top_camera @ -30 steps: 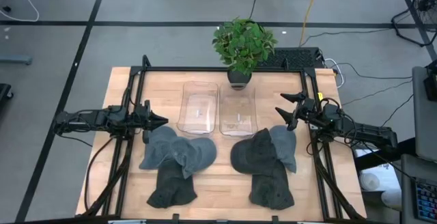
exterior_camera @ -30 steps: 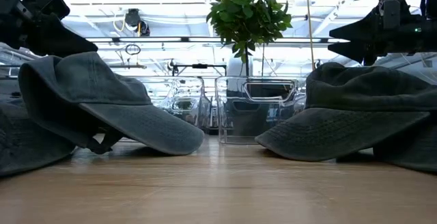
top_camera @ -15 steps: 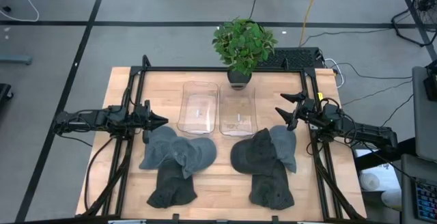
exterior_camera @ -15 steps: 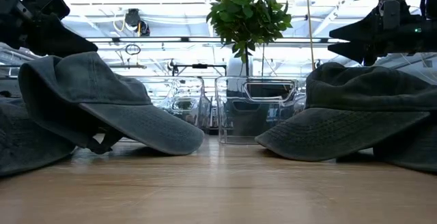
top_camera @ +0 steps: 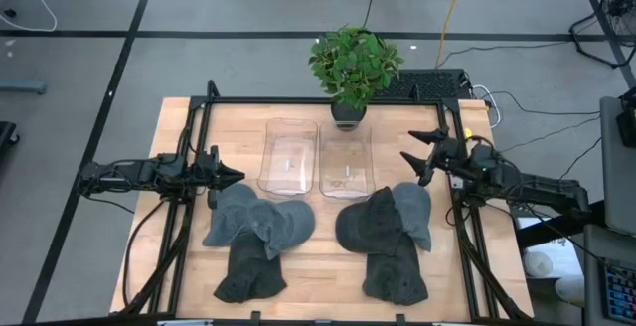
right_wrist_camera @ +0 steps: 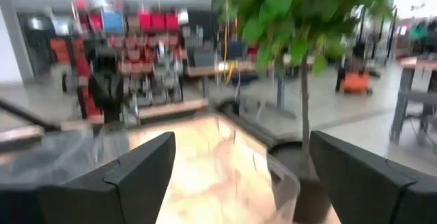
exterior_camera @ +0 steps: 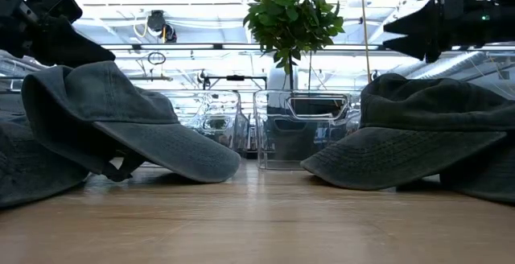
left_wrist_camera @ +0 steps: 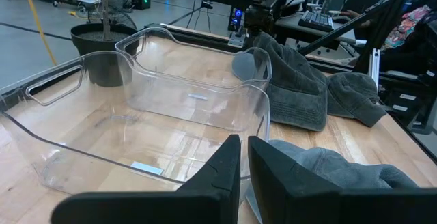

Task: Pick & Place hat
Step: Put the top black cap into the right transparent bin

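The hats are soft, washed-cotton things, so I judge them light, floppy and easy to crease but in no way fragile. They will sag and fold when lifted instead of keeping their shape. The cloth looks matte and unlikely to slip. The best hold is probably a pinch on a raised fold of the crown or on the stiffer brim edge, since a flat-lying part gives the fingers nothing to bite.

There are two heaps of grey hats on the worktop (top_camera: 179, 117). The left heap (top_camera: 256, 242) sits lower left of centre in the high view, a blue-grey cap on top of darker ones. The right heap (top_camera: 388, 239) sits lower right of centre, with a dark peaked cap (exterior_camera: 434, 131) on top whose visor slopes down to the wood in the low view. On that view's left, the peaked cap (exterior_camera: 121, 119) lies tilted, its visor touching the worktop.

Two clear bins (top_camera: 316, 157) stand side by side above the heaps, in front of a potted plant (top_camera: 353, 68).

The left end effector (top_camera: 231, 176) hovers at the upper-left corner of the left heap, clenched on nothing. The right end effector (top_camera: 415, 147) is spread wide and empty, above the right heap's upper-right corner.
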`<state>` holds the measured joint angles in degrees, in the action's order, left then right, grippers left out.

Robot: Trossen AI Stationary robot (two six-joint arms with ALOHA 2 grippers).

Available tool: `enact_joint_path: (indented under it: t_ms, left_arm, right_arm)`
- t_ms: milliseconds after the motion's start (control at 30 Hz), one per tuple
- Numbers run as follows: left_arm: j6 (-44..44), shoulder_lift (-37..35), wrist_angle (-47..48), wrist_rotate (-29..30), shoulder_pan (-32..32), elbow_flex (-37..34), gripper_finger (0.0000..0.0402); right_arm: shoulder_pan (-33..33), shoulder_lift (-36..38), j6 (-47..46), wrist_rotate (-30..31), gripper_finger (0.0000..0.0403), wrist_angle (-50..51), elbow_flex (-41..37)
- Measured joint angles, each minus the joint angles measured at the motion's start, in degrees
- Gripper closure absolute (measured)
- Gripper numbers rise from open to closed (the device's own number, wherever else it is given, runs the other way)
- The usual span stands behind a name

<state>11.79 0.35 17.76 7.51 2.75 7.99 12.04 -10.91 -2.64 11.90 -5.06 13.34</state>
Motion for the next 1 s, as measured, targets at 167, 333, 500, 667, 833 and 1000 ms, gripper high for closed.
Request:
enact_joint_path:
  t_ms: [167, 333, 500, 667, 833, 1000]
  left_arm:
    - [0.0, 0.0, -0.3, 0.0, 0.0, 0.0, 0.0366]
    - [0.0, 0.0, -0.4, 0.0, 0.0, 0.0, 0.0366]
    - [0.0, 0.0, -0.5, 0.0, 0.0, 0.0, 0.0366]
    - [0.0, 0.0, -0.5, 0.0, 0.0, 0.0, 0.0366]
    - [0.0, 0.0, -0.5, 0.0, 0.0, 0.0, 0.0366]
    - [0.0, 0.0, -0.5, 0.0, 0.0, 0.0, 0.0366]
  right_arm:
    - [0.0, -6.2, -1.8, -0.2, 0.0078, 9.3, 9.4]
    - [0.0, -12.8, -4.2, -3.7, 0.0078, 17.6, 19.1]
    - [0.0, -16.4, -4.3, -6.2, 0.0078, 20.6, 26.8]
    - [0.0, -18.3, -4.2, -6.2, 0.0078, 23.6, 33.5]
    - [0.0, -21.7, -4.2, -6.1, 0.0078, 30.2, 40.7]
    - [0.0, -25.0, -6.7, -6.0, 0.0078, 38.1, 47.5]
